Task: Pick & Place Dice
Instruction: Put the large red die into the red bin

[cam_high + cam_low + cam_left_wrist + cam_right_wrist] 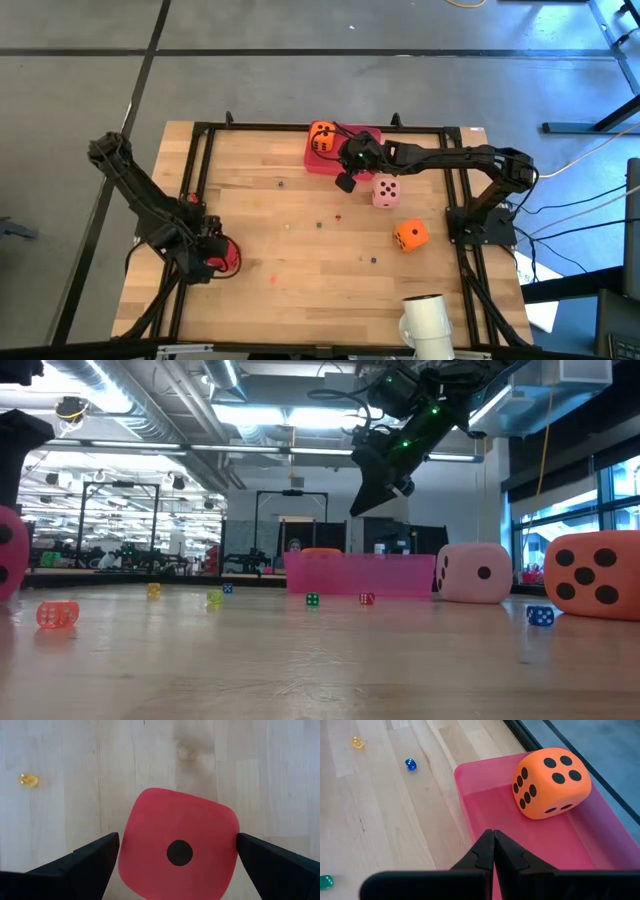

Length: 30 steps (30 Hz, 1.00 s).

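Note:
The red die, one pip up, sits between the fingers of my left gripper near the table's left-near part. An orange die rests in the flat pink-red tray by the far edge. My right gripper is shut and empty, hanging in the air above the tray's near rim. The pale pink die and the second orange die rest on the wood to the right of the tray. My left gripper holds the red die pinched between its two fingers, one on each of two opposite sides. The fingers come from above, pointing down. In the low view the die's lower edge seems to stand slightly above the tabletop.
Tiny coloured beads lie scattered over the middle of the wood. A white mug stands at the near edge on the right. Black frame rails run along the table's sides. Bare wood lies between the two arms.

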{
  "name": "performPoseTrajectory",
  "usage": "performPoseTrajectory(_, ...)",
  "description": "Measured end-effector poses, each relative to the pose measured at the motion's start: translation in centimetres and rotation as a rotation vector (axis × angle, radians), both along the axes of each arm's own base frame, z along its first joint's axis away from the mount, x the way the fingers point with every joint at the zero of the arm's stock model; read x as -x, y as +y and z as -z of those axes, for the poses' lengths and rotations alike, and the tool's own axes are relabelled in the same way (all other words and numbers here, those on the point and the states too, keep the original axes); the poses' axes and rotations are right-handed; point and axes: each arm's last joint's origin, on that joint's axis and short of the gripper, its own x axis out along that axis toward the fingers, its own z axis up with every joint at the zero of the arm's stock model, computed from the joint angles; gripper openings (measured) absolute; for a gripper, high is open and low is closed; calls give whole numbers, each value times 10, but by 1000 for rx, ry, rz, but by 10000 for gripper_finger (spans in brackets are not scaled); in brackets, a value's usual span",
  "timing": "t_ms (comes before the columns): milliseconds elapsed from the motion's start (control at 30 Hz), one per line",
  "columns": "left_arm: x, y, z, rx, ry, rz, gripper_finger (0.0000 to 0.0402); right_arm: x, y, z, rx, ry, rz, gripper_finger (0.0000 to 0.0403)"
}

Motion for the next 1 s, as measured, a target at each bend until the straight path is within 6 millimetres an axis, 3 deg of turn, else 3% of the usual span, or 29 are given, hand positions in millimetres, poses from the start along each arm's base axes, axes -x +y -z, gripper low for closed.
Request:
performPoseTrajectory(500, 1, 1, 11, 8, 2, -44, 400, 0, 0, 0, 2, 1, -2, 9)
performPoseTrajectory(733, 3, 2, 28, 42, 21, -73, 400, 0, 0, 0, 4, 3, -5, 9)
performPoseTrajectory(1000, 1, -1, 28, 94, 20, -77, 400, 0, 0, 0, 3, 3, -7, 9)
